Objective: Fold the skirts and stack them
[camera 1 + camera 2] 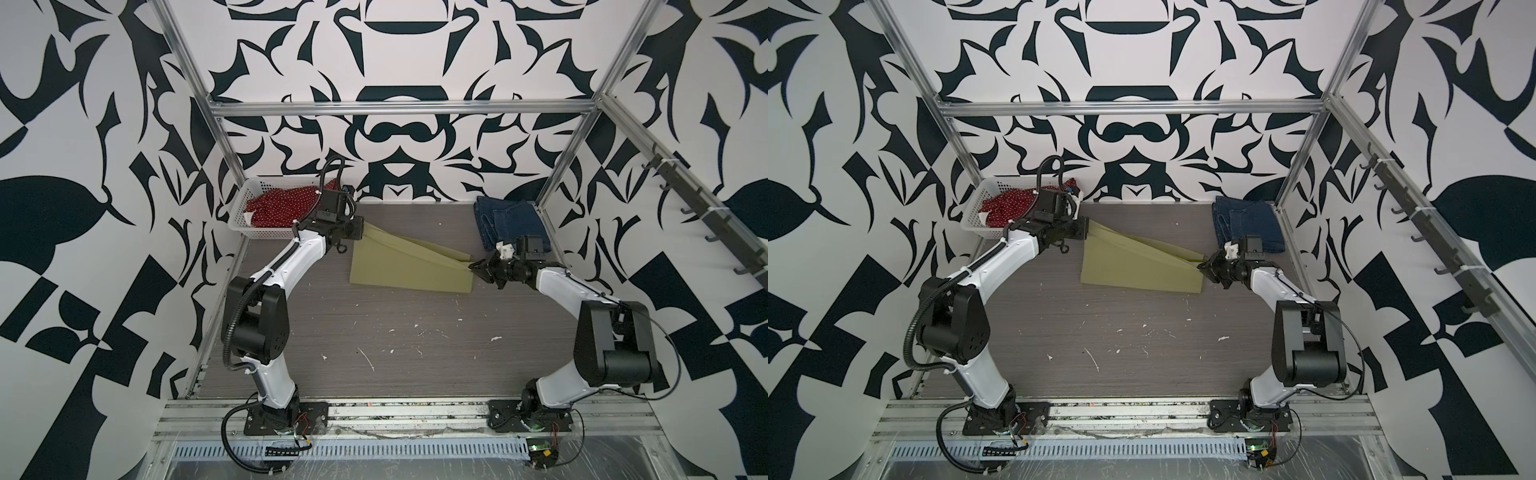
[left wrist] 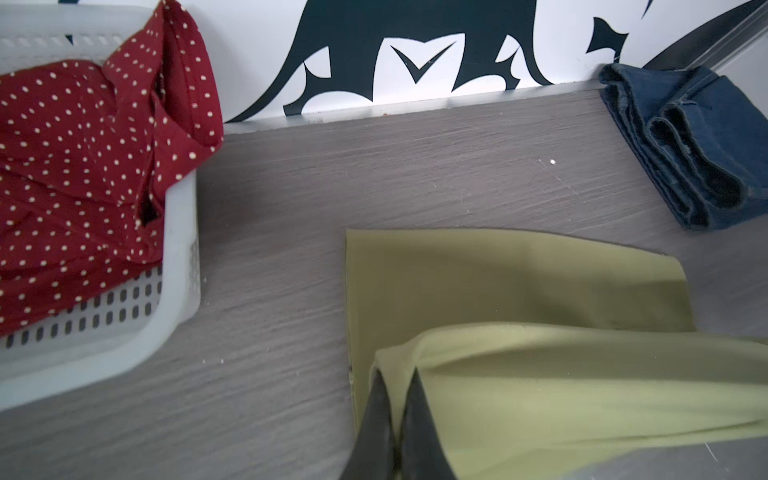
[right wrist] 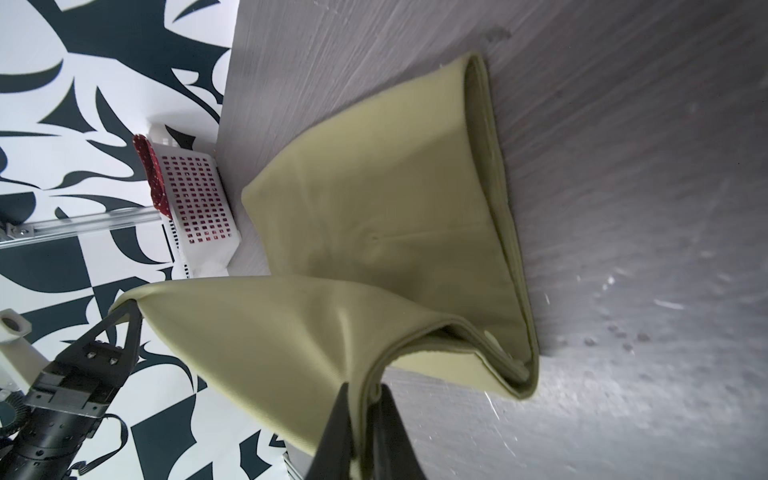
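Note:
The olive-green skirt (image 1: 399, 270) lies partly folded mid-table, its far part flat and its near edge lifted into a taut ridge between the two grippers. My left gripper (image 1: 360, 230) is shut on that edge's left corner (image 2: 397, 372). My right gripper (image 1: 473, 266) is shut on the right corner (image 3: 365, 388), several layers between its fingers. Both top views show this (image 1: 1133, 270). The denim skirt (image 1: 511, 220) sits folded at the back right corner. The red polka-dot skirt (image 1: 282, 205) lies crumpled in the basket.
The white perforated basket (image 1: 259, 233) stands at the back left, close behind my left gripper. Metal frame posts (image 1: 561, 166) and the patterned back wall border the grey table (image 1: 395, 324). Small white specks dot its front half.

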`<state>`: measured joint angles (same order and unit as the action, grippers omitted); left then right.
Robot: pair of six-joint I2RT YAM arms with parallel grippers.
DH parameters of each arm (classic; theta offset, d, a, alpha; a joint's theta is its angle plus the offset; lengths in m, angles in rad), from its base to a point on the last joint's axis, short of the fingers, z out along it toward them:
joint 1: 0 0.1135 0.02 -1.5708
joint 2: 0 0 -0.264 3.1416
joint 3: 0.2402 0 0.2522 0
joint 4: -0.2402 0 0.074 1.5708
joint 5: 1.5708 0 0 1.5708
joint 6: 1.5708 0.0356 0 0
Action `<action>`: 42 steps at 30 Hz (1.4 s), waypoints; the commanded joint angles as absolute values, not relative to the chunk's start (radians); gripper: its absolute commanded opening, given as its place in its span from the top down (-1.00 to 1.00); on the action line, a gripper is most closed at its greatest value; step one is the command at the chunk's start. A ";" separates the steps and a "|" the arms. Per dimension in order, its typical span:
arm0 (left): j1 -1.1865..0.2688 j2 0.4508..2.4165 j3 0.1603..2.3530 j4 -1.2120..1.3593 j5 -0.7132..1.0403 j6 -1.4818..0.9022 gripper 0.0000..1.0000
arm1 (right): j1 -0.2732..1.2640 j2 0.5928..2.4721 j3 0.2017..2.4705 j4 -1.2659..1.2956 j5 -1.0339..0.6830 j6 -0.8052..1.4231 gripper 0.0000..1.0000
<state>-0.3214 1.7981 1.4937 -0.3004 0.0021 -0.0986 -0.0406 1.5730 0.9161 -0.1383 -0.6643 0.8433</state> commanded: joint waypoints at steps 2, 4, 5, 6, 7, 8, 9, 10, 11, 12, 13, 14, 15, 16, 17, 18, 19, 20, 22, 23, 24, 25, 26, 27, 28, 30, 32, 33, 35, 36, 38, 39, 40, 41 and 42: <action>-0.280 1.886 1.595 -0.269 -0.080 -0.044 1.00 | -0.066 1.614 0.954 -0.079 -0.625 0.888 0.72; -0.279 1.940 1.652 -0.280 -0.079 -0.033 1.00 | -0.066 1.632 0.962 -0.060 -0.623 0.904 0.71; -0.278 1.965 1.676 -0.281 -0.075 -0.023 1.00 | -0.066 1.638 0.965 -0.054 -0.617 0.909 0.68; -0.278 1.994 1.710 -0.286 -0.071 -0.010 1.00 | -0.065 1.645 0.971 -0.051 -0.611 0.917 0.61; -0.278 2.024 1.750 -0.299 -0.074 0.000 0.95 | -0.066 1.652 0.979 -0.054 -0.609 0.921 0.52; -0.278 2.050 1.783 -0.309 -0.078 0.007 0.63 | -0.066 1.658 0.989 -0.055 -0.612 0.923 0.46; -0.276 2.080 1.820 -0.315 -0.079 0.020 0.19 | -0.066 1.664 0.999 -0.055 -0.614 0.926 0.34; -0.276 2.105 1.862 -0.321 -0.085 0.029 -0.19 | -0.065 1.667 1.014 -0.061 -0.615 0.933 0.20; -0.276 2.128 1.902 -0.339 -0.093 0.035 -0.34 | -0.066 1.668 1.032 -0.073 -0.620 0.934 0.12; -0.276 2.148 1.956 -0.372 -0.101 0.032 -0.51 | -0.066 1.665 1.049 -0.081 -0.627 0.933 0.12; -0.276 2.160 2.009 -0.408 -0.098 0.027 -0.61 | -0.066 1.654 1.065 -0.086 -0.632 0.933 0.12; -0.276 2.161 2.038 -0.434 -0.090 0.025 -0.63 | -0.066 1.639 1.073 -0.091 -0.627 0.934 0.12; -0.278 2.149 2.043 -0.435 -0.073 0.022 -0.63 | -0.066 1.612 1.074 -0.089 -0.616 0.932 0.12; -0.277 2.125 2.017 -0.410 -0.059 0.018 -0.63 | -0.063 1.583 1.069 -0.076 -0.613 0.929 0.13; -0.277 2.099 1.987 -0.385 -0.050 0.011 -0.64 | -0.060 1.559 1.063 -0.063 -0.607 0.924 0.13; -0.277 2.067 1.948 -0.359 -0.042 0.001 -0.64 | -0.054 1.530 1.051 -0.052 -0.604 0.908 0.14; -0.278 2.040 1.908 -0.336 -0.036 -0.004 -0.63 | -0.051 1.508 1.044 -0.053 -0.602 0.887 0.15; -0.278 2.008 1.870 -0.320 -0.027 -0.011 -0.63 | -0.047 1.488 1.034 -0.057 -0.601 0.859 0.17; -0.278 1.958 1.805 -0.319 -0.020 -0.045 -0.63 | -0.028 1.459 1.016 -0.064 -0.597 0.780 0.20; -0.278 1.931 1.770 -0.326 -0.012 -0.069 -0.63 | -0.011 1.452 1.015 -0.096 -0.581 0.737 0.20; -0.277 1.902 1.729 -0.327 -0.002 -0.102 -0.62 | 0.007 1.452 1.022 -0.136 -0.567 0.697 0.22; -0.278 1.878 1.684 -0.325 0.002 -0.132 -0.62 | 0.028 1.456 1.031 -0.175 -0.550 0.655 0.24; -0.279 1.848 1.629 -0.316 0.007 -0.169 -0.61 | 0.058 1.466 1.049 -0.230 -0.519 0.613 0.26; -0.278 1.820 1.574 -0.306 0.021 -0.208 -0.61 | 0.086 1.477 1.066 -0.280 -0.488 0.578 0.28; -0.278 1.799 1.523 -0.293 0.035 -0.235 -0.61 | 0.114 1.488 1.071 -0.296 -0.475 0.551 0.29; -0.281 1.766 1.417 -0.253 0.043 -0.271 -0.59 | 0.173 1.514 1.079 -0.304 -0.437 0.509 0.33; -0.282 1.769 1.358 -0.235 0.030 -0.284 -0.51 | 0.207 1.552 1.088 -0.311 -0.388 0.497 0.42; -0.282 1.782 1.349 -0.234 0.030 -0.281 -0.47 | 0.215 1.564 1.090 -0.309 -0.365 0.496 0.44; -0.282 1.819 1.354 -0.234 0.035 -0.275 -0.41 | 0.231 1.593 1.099 -0.300 -0.326 0.497 0.49; -0.282 1.841 1.366 -0.234 0.042 -0.273 -0.40 | 0.237 1.609 1.108 -0.293 -0.326 0.497 0.51; -0.282 1.890 1.401 -0.233 0.048 -0.269 -0.39 | 0.247 1.640 1.120 -0.287 -0.303 0.507 0.52; -0.282 1.921 1.427 -0.238 0.056 -0.268 -0.38 | 0.248 1.655 1.121 -0.274 -0.288 0.518 0.54; -0.283 1.951 1.457 -0.252 0.060 -0.265 -0.36 | 0.249 1.667 1.121 -0.263 -0.284 0.526 0.55; -0.284 1.983 1.488 -0.269 0.064 -0.261 -0.34 | 0.249 1.681 1.123 -0.254 -0.279 0.533 0.55; -0.284 2.010 1.514 -0.275 0.066 -0.261 -0.33 | 0.249 1.696 1.124 -0.244 -0.267 0.543 0.55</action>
